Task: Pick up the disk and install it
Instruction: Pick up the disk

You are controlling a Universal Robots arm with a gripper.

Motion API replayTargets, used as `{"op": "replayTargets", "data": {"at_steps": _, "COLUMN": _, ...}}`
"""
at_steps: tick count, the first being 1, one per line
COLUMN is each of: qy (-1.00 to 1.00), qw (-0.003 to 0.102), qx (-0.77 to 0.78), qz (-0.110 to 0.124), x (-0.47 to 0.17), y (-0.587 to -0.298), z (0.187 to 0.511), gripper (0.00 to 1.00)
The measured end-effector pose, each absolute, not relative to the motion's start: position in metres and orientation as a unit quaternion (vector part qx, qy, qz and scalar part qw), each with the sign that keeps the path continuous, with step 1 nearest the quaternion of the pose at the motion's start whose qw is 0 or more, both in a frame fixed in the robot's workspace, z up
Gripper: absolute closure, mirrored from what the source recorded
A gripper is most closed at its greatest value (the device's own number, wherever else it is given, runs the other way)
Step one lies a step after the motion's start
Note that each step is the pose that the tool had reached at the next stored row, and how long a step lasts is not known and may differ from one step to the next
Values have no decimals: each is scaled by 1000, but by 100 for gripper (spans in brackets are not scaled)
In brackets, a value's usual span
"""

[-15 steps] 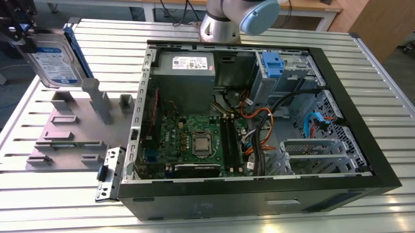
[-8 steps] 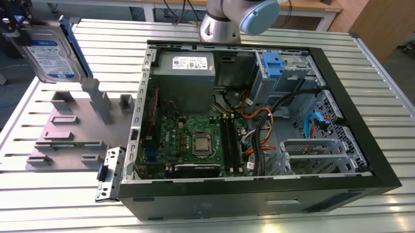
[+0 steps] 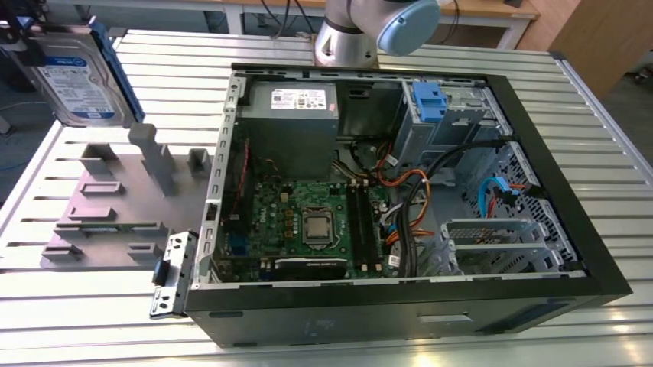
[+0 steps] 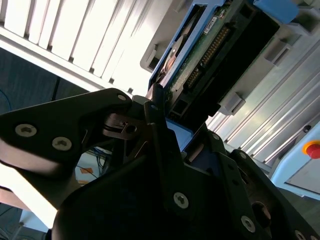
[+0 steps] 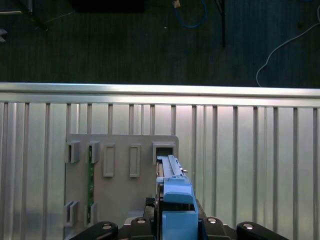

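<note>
The disk (image 3: 76, 76), a silver hard drive with a white-and-blue label in a blue carrier bracket, hangs upright in the air at the exterior view's far left, above the slatted table. My gripper (image 3: 18, 38) is shut on it from the left edge of that view. In the first wrist view the disk (image 5: 172, 192) stands edge-on between my black fingers, over a grey fixture plate (image 5: 120, 200). The second wrist view shows the disk's (image 4: 200, 47) circuit-board side, with a finger (image 4: 152, 117) pressed against its end.
An open black computer case (image 3: 571, 252) lies on the slatted metal table (image 3: 122, 321), with a motherboard, cables, a grey power supply (image 3: 290, 103) and a drive cage with a blue latch (image 3: 429, 99). A grey fixture plate (image 3: 118, 202) with upright blocks lies left of the case.
</note>
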State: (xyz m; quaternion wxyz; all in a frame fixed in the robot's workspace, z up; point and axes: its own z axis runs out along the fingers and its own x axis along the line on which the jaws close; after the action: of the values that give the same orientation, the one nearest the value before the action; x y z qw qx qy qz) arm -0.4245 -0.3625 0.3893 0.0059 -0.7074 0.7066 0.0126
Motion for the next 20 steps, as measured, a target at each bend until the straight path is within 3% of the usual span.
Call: {"op": "replayTargets", "data": {"at_steps": 20, "qy": 707, "qw": 6, "qx": -707, "qz": 13, "x": -424, "y": -362, "z": 397, "gripper": 63}}
